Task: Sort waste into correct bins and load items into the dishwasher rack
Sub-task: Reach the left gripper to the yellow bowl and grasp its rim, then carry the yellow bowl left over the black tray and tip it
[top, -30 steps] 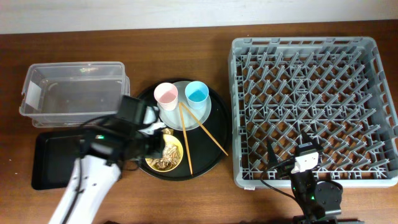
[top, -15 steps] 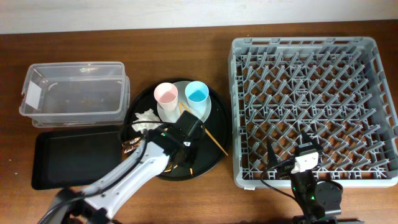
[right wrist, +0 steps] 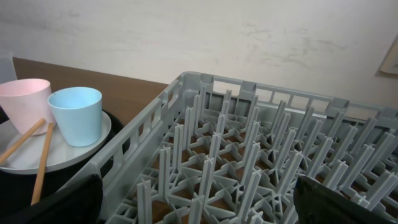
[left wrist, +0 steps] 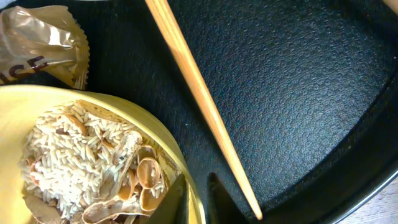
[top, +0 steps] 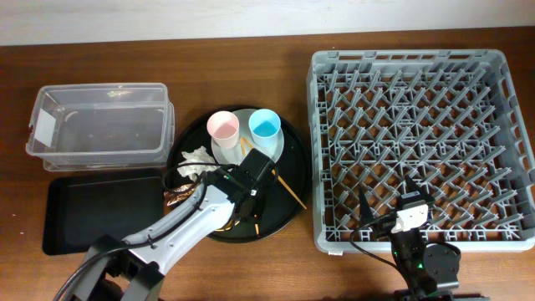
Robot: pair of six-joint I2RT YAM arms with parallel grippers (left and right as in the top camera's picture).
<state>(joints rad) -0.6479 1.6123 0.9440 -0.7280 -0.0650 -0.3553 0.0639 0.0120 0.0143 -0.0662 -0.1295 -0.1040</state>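
My left gripper [left wrist: 196, 202] reaches over the round black tray [top: 288, 213] and is shut on the right rim of the yellow bowl [left wrist: 18, 118], one finger inside and one outside. The bowl holds rice and shell scraps [left wrist: 81, 162]. The brown-gold wrapper [left wrist: 37, 43] lies just left of the bowl [top: 175, 198]. A chopstick [left wrist: 199, 99] lies beside the jaws. The white tissue [top: 194, 157], pink cup [top: 223, 128], blue cup [top: 264, 125] and grey plate [top: 276, 150] sit at the tray's back. My right gripper [top: 389, 201] is open over the rack's [top: 316, 125] front edge.
The clear tub [top: 100, 125] stands at the back left, with the shallow black tray [top: 92, 213] in front of it. The second chopstick [top: 288, 191] lies across the round tray towards the rack. The right wrist view shows rack pegs [right wrist: 249, 149] and both cups.
My left arm has swung from the bowl's left side across to its right rim and settled there. The right arm has not moved.
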